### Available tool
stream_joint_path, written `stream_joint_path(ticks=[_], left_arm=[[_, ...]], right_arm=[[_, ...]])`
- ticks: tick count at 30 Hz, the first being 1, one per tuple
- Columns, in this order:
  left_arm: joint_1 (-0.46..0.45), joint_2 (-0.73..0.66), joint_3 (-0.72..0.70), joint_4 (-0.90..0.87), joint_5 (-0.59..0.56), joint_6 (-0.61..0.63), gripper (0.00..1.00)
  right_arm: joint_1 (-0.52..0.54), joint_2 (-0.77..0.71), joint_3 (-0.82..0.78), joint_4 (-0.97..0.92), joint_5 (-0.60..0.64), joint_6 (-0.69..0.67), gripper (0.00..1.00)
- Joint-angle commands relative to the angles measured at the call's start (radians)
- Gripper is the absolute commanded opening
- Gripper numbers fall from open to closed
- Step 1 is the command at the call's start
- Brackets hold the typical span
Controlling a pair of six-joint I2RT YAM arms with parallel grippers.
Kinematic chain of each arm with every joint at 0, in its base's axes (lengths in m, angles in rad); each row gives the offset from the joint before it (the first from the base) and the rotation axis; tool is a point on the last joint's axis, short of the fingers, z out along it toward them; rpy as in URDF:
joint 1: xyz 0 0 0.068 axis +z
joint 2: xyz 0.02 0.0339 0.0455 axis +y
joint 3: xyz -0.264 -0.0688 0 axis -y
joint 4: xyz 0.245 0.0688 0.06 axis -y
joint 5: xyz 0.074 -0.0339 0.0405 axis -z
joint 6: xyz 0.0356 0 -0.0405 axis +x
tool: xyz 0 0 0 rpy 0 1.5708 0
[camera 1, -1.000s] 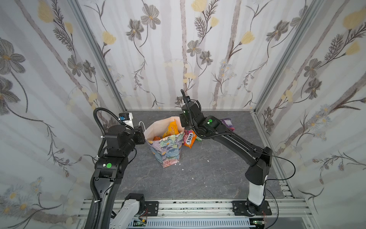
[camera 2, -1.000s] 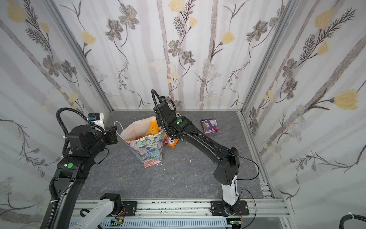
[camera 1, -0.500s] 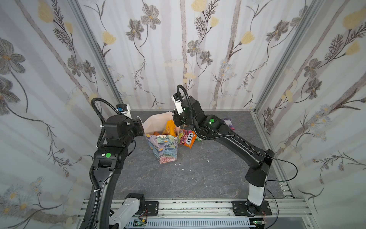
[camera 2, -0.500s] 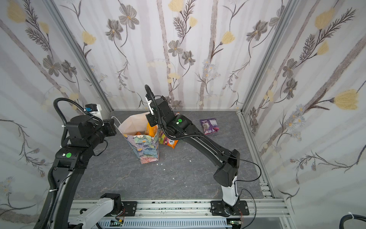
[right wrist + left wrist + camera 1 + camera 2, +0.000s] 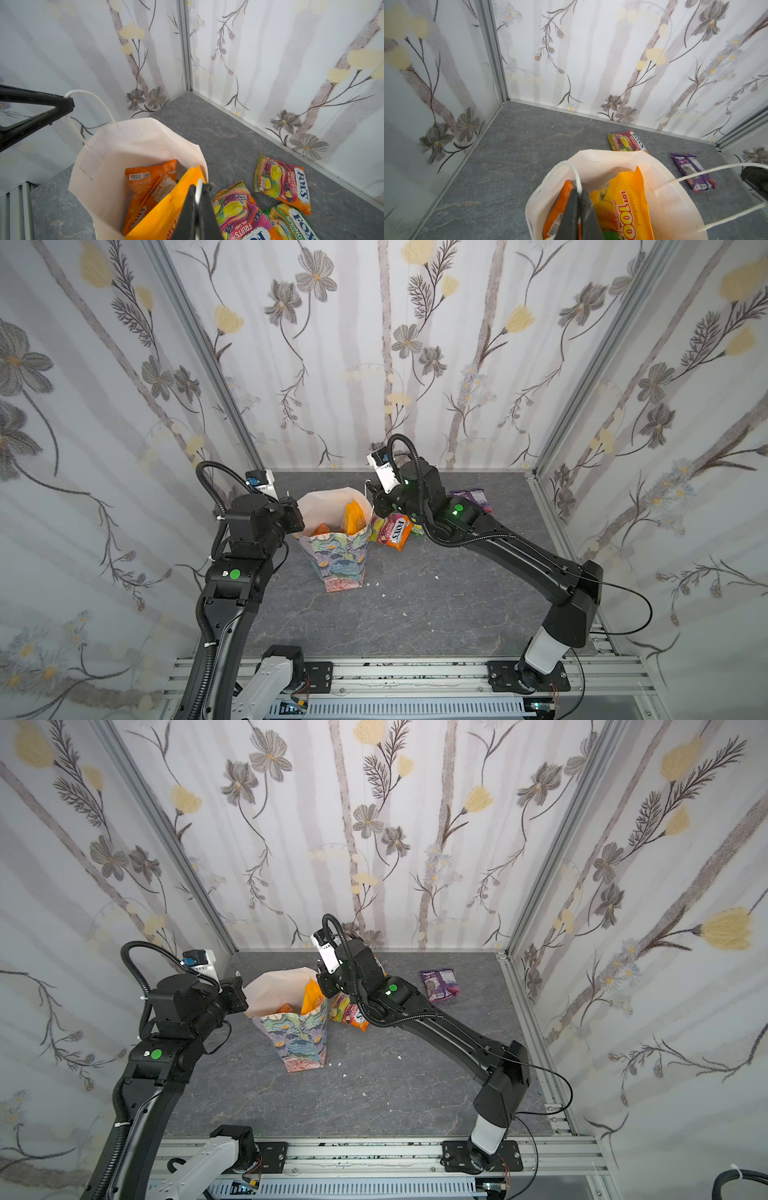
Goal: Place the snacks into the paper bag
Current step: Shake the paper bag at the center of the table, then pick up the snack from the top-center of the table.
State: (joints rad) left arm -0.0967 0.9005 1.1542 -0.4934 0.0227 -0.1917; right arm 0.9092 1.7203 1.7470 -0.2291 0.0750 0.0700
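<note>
At opposite paper bag (image 5: 338, 560) edges, left fingers (image 5: 571, 212) and right fingers (image 5: 207, 214).

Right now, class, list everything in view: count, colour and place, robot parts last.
paper bag: one, pastel floral outside, white inside, upright mid-table
cord handles: two, white, one pinched in each tool
mango packet: one, yellow, standing inside the bag
orange packets: two visible, orange, inside the bag
FOX'S Fruits packets: two, orange-pink, flat on the table beside the bag
FOX'S Spring packet: one, green, next to them
purple packet: one, purple, alone on the table's right-arm side
table: one, grey, under everything
left tool: one, black, shut on a handle
right tool: one, black, shut on the other handle
</note>
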Motion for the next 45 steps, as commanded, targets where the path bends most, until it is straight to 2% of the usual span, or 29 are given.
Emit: stream_joint_path(ticks=[1, 3, 8, 12, 16, 23, 29, 37, 45], left_arm=[[-0.001, 0.002, 0.018, 0.024, 0.01, 0.001, 0.0], [0.0, -0.001, 0.015, 0.012, -0.016, 0.014, 0.0], [0.003, -0.017, -0.012, -0.005, -0.063, 0.025, 0.0], [0.004, -0.036, -0.037, -0.016, -0.074, 0.028, 0.0], [0.005, -0.04, -0.046, -0.016, -0.078, 0.027, 0.0], [0.005, -0.035, -0.029, -0.014, -0.075, 0.045, 0.0], [0.008, -0.029, -0.019, -0.009, -0.055, 0.051, 0.0], [0.007, -0.044, -0.014, -0.028, -0.068, 0.064, 0.0], [0.008, -0.047, -0.022, -0.041, -0.075, 0.068, 0.0]], right_arm=[[0.0, 0.007, 0.032, 0.081, -0.055, 0.005, 0.15], [0.0, 0.007, 0.043, 0.075, -0.066, 0.011, 0.25], [0.001, -0.014, 0.048, 0.062, -0.067, 0.013, 0.31], [0.0, -0.042, 0.028, 0.044, -0.027, 0.013, 0.51], [0.0, -0.164, -0.092, 0.125, 0.034, 0.036, 0.63], [-0.047, -0.411, -0.353, 0.219, 0.086, 0.128, 0.67], [-0.15, -0.53, -0.545, 0.232, 0.041, 0.242, 0.66], [-0.235, -0.533, -0.763, 0.281, -0.071, 0.398, 0.66], [-0.297, -0.449, -0.935, 0.491, -0.226, 0.531, 0.66]])
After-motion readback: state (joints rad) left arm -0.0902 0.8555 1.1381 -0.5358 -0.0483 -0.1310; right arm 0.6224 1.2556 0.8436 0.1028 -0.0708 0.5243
